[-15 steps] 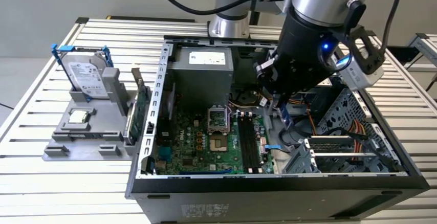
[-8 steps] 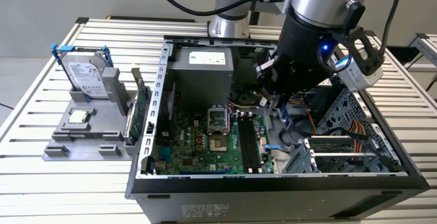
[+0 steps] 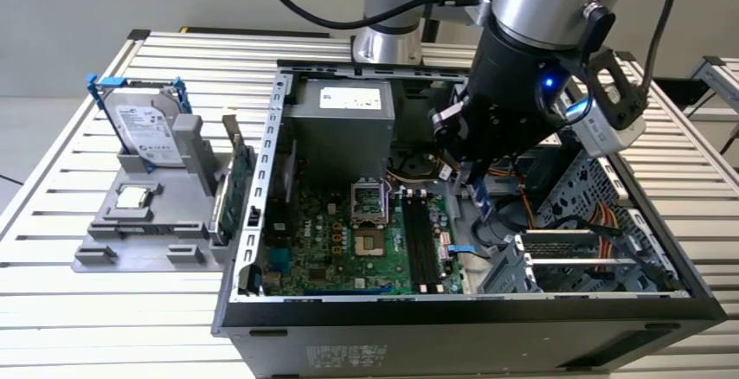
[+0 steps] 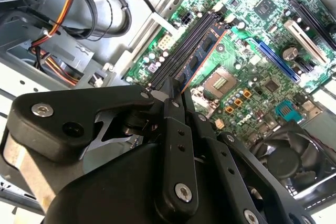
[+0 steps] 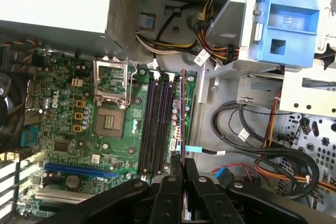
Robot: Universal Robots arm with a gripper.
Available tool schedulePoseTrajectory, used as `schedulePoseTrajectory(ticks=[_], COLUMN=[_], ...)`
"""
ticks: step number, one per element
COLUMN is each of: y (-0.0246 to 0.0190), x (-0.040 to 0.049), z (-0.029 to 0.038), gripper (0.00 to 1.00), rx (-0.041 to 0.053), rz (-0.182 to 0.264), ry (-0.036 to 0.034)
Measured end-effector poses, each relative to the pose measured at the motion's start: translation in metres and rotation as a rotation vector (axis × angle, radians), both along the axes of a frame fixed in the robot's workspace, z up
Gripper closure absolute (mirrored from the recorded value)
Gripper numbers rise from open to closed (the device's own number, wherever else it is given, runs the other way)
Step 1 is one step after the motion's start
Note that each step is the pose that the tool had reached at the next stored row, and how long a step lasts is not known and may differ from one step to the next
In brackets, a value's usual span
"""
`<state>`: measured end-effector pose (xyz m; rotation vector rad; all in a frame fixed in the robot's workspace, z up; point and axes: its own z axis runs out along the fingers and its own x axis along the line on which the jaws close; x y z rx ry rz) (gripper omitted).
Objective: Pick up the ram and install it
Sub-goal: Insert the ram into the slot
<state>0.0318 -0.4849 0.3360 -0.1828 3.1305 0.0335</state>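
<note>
My gripper (image 3: 472,182) hangs inside the open computer case, above the motherboard (image 3: 335,249). It is shut on the ram (image 4: 202,51), a thin blue-green strip held on edge. In both wrist views the black fingertips (image 5: 183,165) pinch the middle of the ram (image 5: 182,114), which runs parallel to the black memory slots (image 5: 157,124). In the exterior view the ram (image 3: 476,195) shows as a short blue strip under the gripper, to the right of the slots (image 3: 418,240). It touches no slot.
The processor socket (image 3: 372,215) lies beside the slots. A grey power supply (image 3: 341,111) stands behind, with a drive cage (image 3: 577,258) and loose cables (image 5: 252,129) on the exterior view's right. Outside the case a holder (image 3: 138,240) carries a hard drive (image 3: 151,132), a processor chip (image 3: 135,195) and a green card (image 3: 237,193).
</note>
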Motion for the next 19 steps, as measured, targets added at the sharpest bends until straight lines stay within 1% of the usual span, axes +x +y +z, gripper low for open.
schedulePoseTrajectory(ticks=[13,14,15,16,19], y=[0.0,0.0001,0.0,0.0,0.0], x=[0.0,0.0,0.0,0.0,0.0], z=[-0.0012,-0.002,-0.0025,-0.0026,-0.0028], gripper=[1.0,1.0,1.0,1.0,1.0], rx=[0.0002,-0.0003,-0.0049,-0.0066,-0.0073], rz=[0.0,0.0,0.0,0.0,0.0], ry=[-0.0001,-0.0002,-0.0002,-0.0002,-0.0002])
